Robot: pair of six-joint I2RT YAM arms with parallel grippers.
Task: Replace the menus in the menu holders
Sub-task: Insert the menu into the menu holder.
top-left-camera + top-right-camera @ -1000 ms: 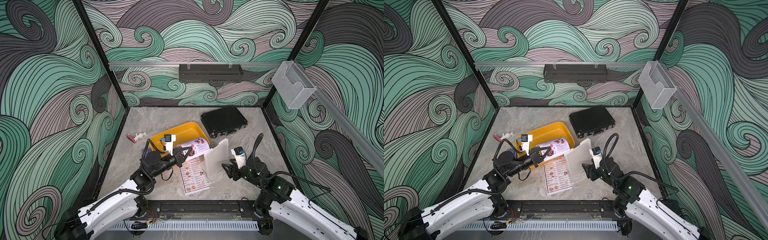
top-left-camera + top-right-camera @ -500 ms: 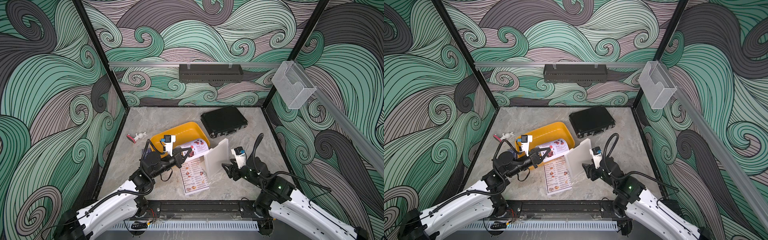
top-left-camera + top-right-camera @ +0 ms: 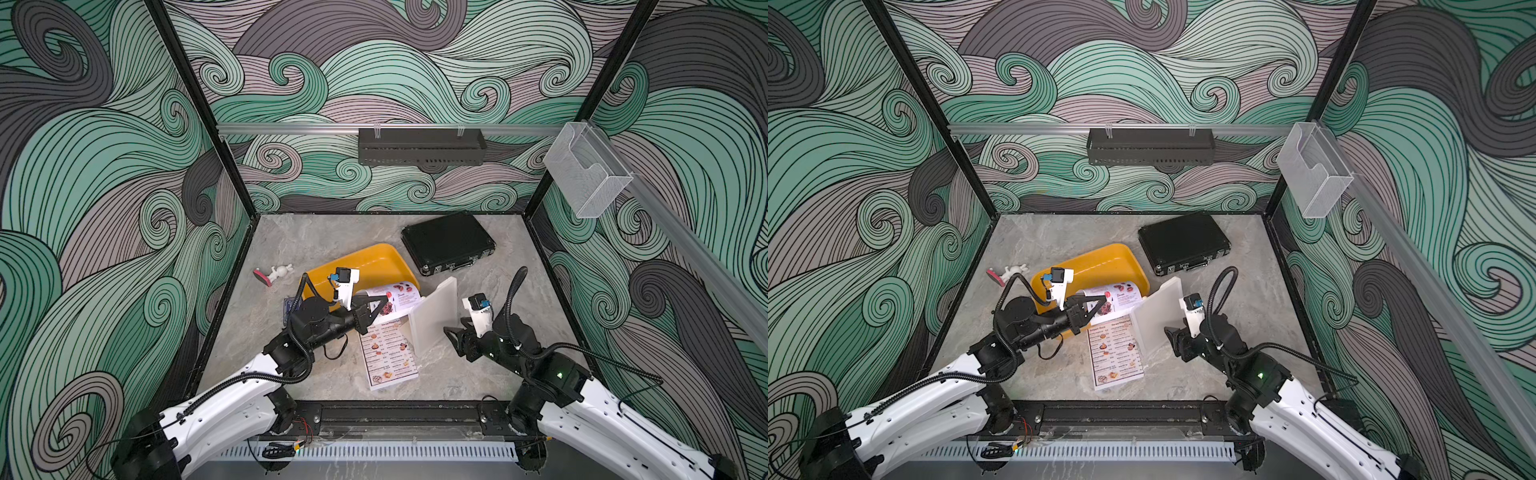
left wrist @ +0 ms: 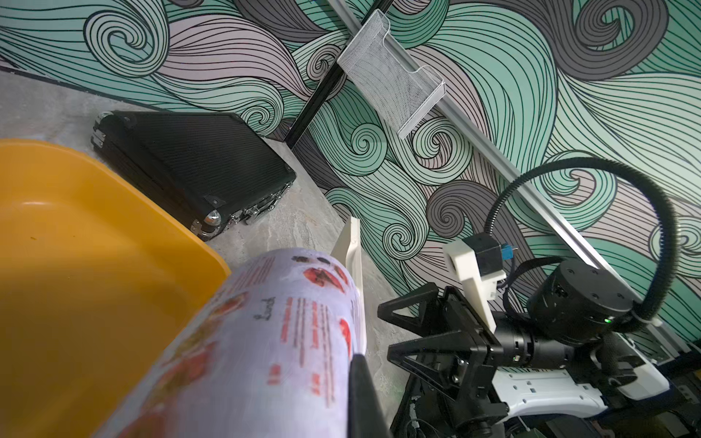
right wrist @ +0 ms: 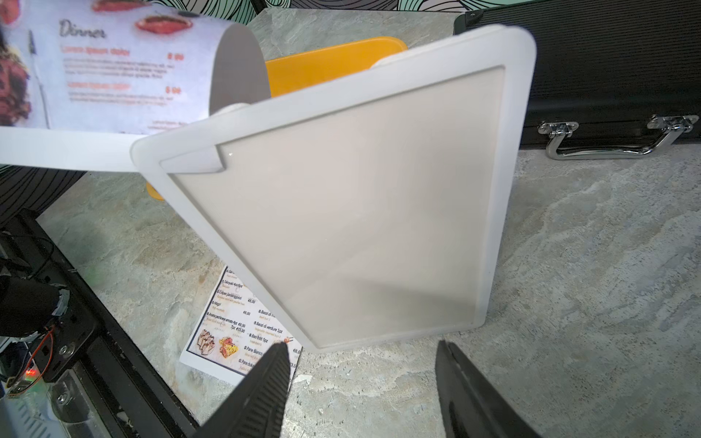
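Step, likely: inserting curled menu (image 4: 273, 333) into holder (image 5: 341, 208) | my left fingers (image 4: 362, 398) pinch it | right fingers (image 5: 265, 383) open, empty | next: I align its edge

Grey table (image 3: 311, 237) bears yellow tray (image 3: 382, 259), black case (image 3: 446, 243), toy figure (image 3: 278, 272), menu holder (image 3: 432, 320) and a flat menu (image 3: 388, 357) (food photos)

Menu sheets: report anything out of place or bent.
The pale pinkish photo menu sheet, pinched in the shut left tool, curls into a roll beside the milky-white plastic sign stand. The white black-bordered menu sheet lies loose and skewed on the grey table.
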